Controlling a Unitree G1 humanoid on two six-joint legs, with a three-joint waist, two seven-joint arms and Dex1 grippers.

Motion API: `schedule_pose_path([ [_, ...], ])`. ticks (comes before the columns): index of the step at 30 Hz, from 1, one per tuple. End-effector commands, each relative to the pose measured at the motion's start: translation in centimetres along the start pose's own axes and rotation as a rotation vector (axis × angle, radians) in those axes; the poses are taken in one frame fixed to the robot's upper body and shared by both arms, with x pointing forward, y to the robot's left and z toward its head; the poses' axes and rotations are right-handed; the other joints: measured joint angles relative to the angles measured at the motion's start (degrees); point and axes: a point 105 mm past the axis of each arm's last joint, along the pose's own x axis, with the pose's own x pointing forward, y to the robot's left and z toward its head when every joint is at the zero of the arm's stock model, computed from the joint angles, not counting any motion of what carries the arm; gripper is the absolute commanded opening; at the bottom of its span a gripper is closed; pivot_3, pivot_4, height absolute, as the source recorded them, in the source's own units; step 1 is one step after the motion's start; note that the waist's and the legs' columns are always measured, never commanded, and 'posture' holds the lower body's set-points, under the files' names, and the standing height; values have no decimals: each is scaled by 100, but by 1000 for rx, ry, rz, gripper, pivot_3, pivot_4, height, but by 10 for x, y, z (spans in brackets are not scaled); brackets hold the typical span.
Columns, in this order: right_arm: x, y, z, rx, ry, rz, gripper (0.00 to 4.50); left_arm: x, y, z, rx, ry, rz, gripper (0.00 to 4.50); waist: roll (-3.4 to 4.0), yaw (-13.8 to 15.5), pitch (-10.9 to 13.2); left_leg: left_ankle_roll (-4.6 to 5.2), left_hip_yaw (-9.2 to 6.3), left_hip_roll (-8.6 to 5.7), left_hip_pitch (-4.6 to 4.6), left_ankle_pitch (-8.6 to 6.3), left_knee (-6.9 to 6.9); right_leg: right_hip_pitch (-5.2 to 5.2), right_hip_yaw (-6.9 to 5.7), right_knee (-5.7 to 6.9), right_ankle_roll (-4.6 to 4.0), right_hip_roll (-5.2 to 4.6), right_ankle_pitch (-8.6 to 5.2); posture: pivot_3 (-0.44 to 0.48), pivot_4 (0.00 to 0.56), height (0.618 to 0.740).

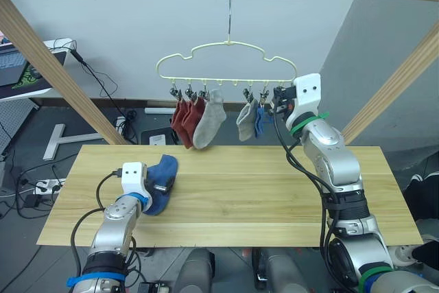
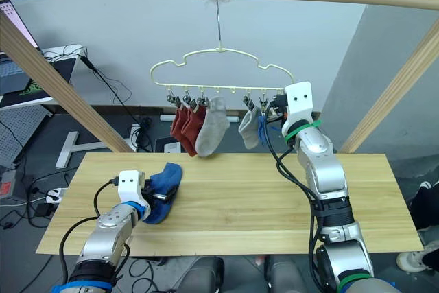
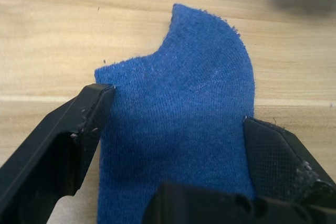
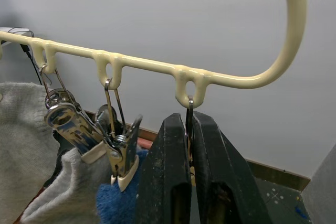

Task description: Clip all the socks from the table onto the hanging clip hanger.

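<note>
Blue sock (image 1: 160,182) is lying on the worktop (image 1: 260,190) between the spread fingers of the left end effector (image 1: 162,188); the right end effector (image 4: 190,145) is pinching a clip (image 4: 189,109) on the hanger (image 1: 226,60).

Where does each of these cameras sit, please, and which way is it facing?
Left eye: on the head, looking forward and down over both arms at the table and hanger.
Right eye: beside it, the same scene.
Left wrist: looks along the open left gripper, its fingers either side of the blue sock lying on the table.
Right wrist: looks along the right gripper, shut on the end clip.
Both wrist views' subjects appear in the eye views.
</note>
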Motion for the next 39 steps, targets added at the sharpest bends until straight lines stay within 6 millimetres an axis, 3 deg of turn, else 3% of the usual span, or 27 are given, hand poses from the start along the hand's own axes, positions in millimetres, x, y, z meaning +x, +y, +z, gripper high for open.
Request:
schedule_pose_path([
  [1,-3,-6,7,4,-19,-23,7,-1,-1,-12,-28,47,-21,4500,0,-1,0,0,0,0,3,0,0,2,2,0,0,0,0,52,245,740],
  [3,-3,-7,7,5,-19,-24,7,-2,-3,-16,-11,61,-37,4500,0,-1,0,0,1,-1,7,0,0,5,2,-1,0,0,0,52,245,740],
  [6,-2,-7,6,7,-16,-26,0,-2,-4,-15,-9,50,-34,3902,0,-1,0,0,1,-1,7,0,0,5,2,-1,0,0,0,53,242,740],
  [13,-2,-9,6,3,-12,-25,0,-4,-16,-12,-16,22,-63,1868,0,-3,0,0,-5,0,7,0,0,5,3,-1,0,-1,0,53,242,740],
  [19,-2,-11,7,5,-6,-20,0,-6,-36,2,-38,-29,-130,66,0,-2,0,0,-6,-1,7,0,0,6,3,-3,1,-2,0,53,242,740],
  [24,-3,-19,10,59,15,-18,0,-10,-56,24,-73,-101,-218,24,-2,-1,1,0,-8,-1,2,0,0,5,3,-6,1,-3,0,56,246,740],
  [30,-6,-32,14,291,116,14,0,-36,-122,75,-169,-221,-557,24,-4,12,3,0,-16,-4,-5,0,1,7,1,-8,0,-7,0,57,245,740],
  [35,-9,-28,23,432,170,101,0,-50,-152,98,-162,-254,-695,24,-4,0,3,1,-13,-4,-3,0,-2,7,-1,-9,0,-5,-1,56,241,740],
  [39,-15,-18,31,573,227,208,0,-63,-178,127,-201,-319,-804,24,-4,11,4,1,-12,-6,-11,0,2,7,-11,-11,0,-3,-1,52,236,740],
])
